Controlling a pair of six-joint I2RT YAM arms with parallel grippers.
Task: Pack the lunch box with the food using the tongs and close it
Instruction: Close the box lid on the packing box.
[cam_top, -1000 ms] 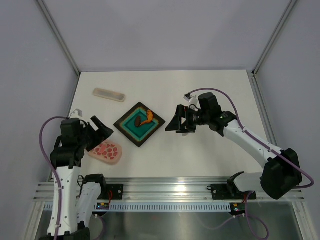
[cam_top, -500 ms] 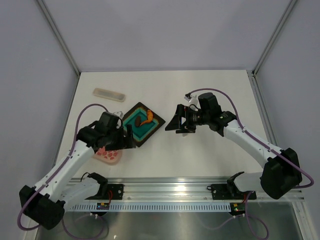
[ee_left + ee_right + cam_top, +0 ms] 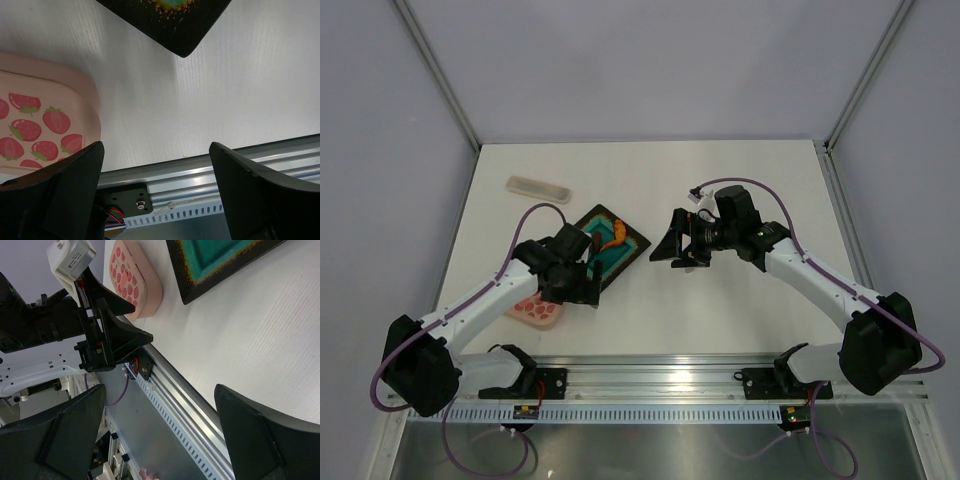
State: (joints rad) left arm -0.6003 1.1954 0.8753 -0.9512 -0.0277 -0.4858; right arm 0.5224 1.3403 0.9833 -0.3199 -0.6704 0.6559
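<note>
The pink lunch box (image 3: pixel 532 310), shut under its strawberry-patterned lid (image 3: pixel 40 125), lies at the near left, also in the right wrist view (image 3: pixel 135 285). An orange curled piece of food (image 3: pixel 616 235) rests on the dark square tray (image 3: pixel 625 248) with a teal centre. My left gripper (image 3: pixel 582 292) hangs open and holds nothing, just right of the box and at the tray's near corner (image 3: pixel 185 30); its wrist covers part of the tray. My right gripper (image 3: pixel 663 252) hovers open and holds nothing, right of the tray. The tongs are out of view.
A long pale translucent case (image 3: pixel 538 188) lies at the far left. The metal rail (image 3: pixel 660 378) runs along the near edge, seen below both grippers (image 3: pixel 200 175) (image 3: pixel 190 405). White tabletop stretches to the right (image 3: pixel 760 190).
My left arm has swung from upright at the left edge down and rightward over the lunch box to the tray's near corner, jaws a little wider. The right arm has stayed put.
</note>
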